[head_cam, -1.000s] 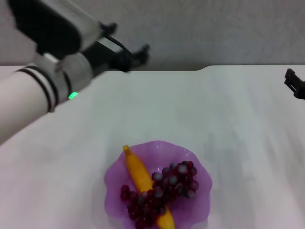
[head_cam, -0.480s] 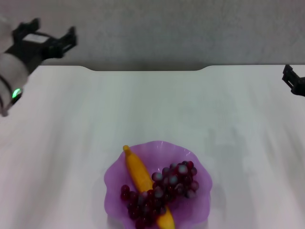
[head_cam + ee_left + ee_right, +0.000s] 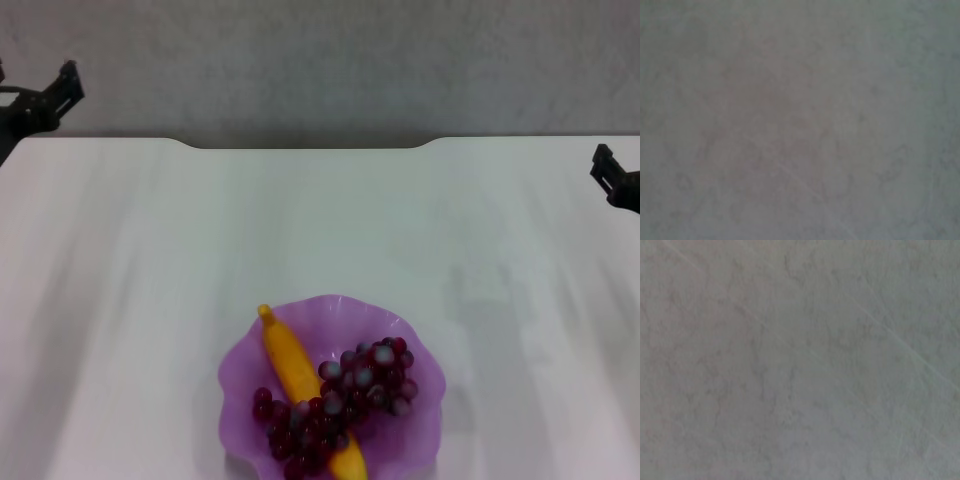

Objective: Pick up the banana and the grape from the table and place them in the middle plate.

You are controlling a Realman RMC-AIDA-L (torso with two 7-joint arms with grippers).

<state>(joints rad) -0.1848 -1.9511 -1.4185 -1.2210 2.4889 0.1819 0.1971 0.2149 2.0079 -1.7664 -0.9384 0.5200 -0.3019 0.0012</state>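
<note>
Little looks likely to go wrong now: the banana (image 3: 297, 381) and the grape (image 3: 342, 405) both lie in the middle plate (image 3: 410, 335), well apart from either gripper, so the task reads as done. The remaining risk, as I judge it, is the grape bunch, draped over the banana, rolling or slipping toward the rim if the counter (image 3: 330, 230) is bumped. The left gripper (image 3: 40, 100) sits far back and to the left of the plate, with a gap showing between its two fingers; the right gripper (image 3: 615, 180) is at the far right edge, its opening impossible to tell. The banana's long axis runs diagonally, its stem end pointing toward the left gripper's side; the grape bunch crosses it, its broad end toward the right gripper's side.
</note>
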